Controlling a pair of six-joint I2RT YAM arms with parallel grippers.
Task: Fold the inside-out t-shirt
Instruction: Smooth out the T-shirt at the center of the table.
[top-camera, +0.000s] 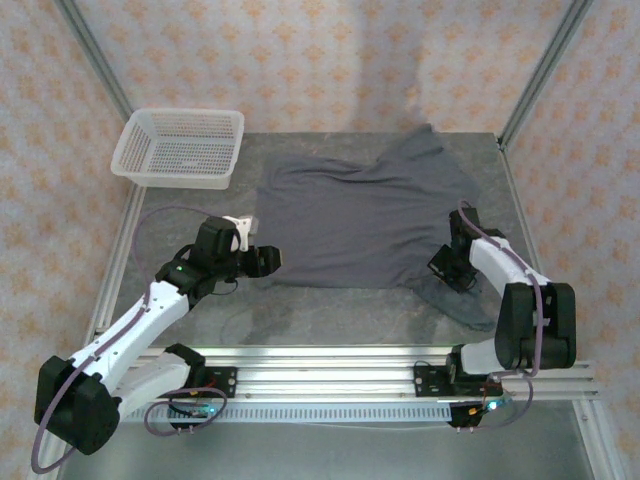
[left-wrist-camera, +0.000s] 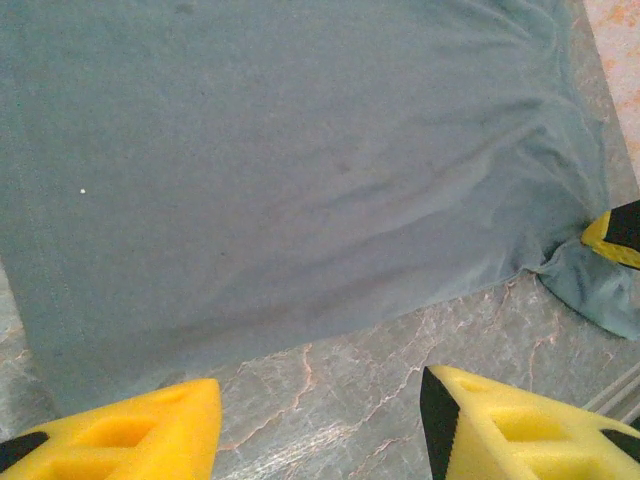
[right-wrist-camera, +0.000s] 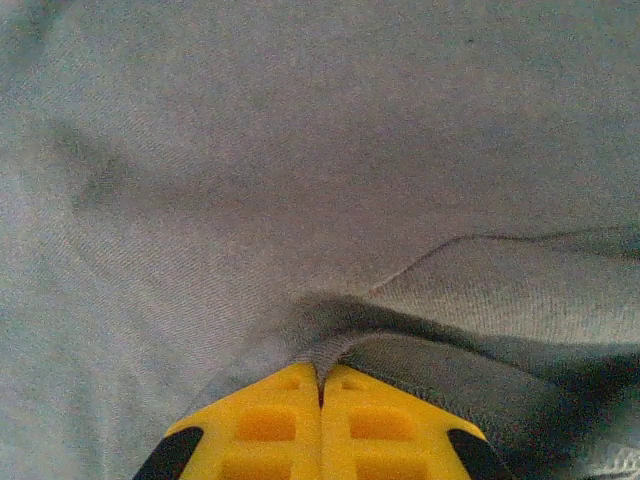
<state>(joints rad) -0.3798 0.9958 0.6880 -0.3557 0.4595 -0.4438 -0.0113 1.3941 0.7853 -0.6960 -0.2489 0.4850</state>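
Observation:
The inside-out t-shirt (top-camera: 360, 215) lies spread on the grey table, a dark slate-grey cloth with one corner riding up against the back wall. My right gripper (top-camera: 447, 272) sits at its near right edge, by a sleeve that trails toward the front. In the right wrist view its yellow fingers (right-wrist-camera: 322, 375) are pressed together with a pinched ridge of the shirt's fabric (right-wrist-camera: 335, 345) caught between the tips. My left gripper (top-camera: 268, 260) rests at the shirt's near left corner. Its yellow fingers (left-wrist-camera: 320, 425) stand apart over bare table, just short of the shirt's hem (left-wrist-camera: 300, 340).
A white mesh basket (top-camera: 180, 147) stands at the back left corner of the table. Metal frame rails run along the table's sides and front (top-camera: 330, 365). Bare marbled tabletop (top-camera: 330, 310) lies between the shirt and the arm bases.

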